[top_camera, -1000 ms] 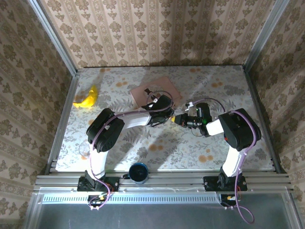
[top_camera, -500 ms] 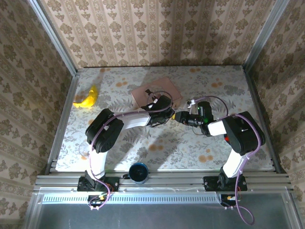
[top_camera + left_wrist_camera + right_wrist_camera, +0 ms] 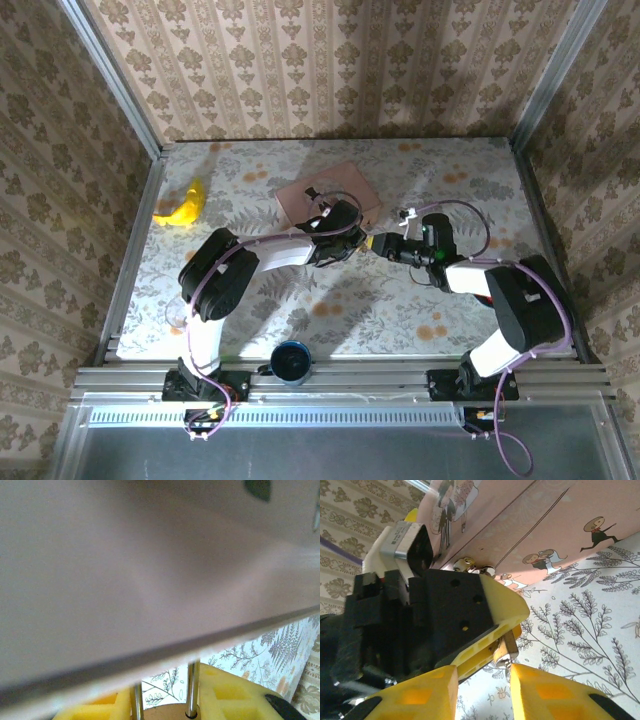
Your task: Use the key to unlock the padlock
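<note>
sitting pinched in the left gripper [image 3: 167, 707], jaws closed on it, the padlock [image 3: 190, 692] is held up off the table [image 3: 420, 300] near mid-table, just off the near edge of the pink box [image 3: 325, 188]. left wrist view: brass body low between the yellow fingers, two steel shackle legs rising straight up the picture toward the blurred pink box edge, so the long axis runs upright there, shackle end leading toward the box. right wrist view gives the other end: a small metal block poking out at the tips of the left gripper's fingers, pointing down toward the gap in the right gripper [image 3: 484, 672]; shackle hidden behind the black and yellow fingers. right gripper's two yellow fingers stand apart, nothing clamped between them, the block just above the gap; a tiny ring-like bit hangs under the block, cannot tell whether it is the key. top view: both grippers meet nose to nose, padlock too small to read there. it adds what the wrists miss: a banana [image 3: 183, 206] far left and a dark cup [image 3: 292, 360] at the near edge, both well apart from the grippers.
</note>
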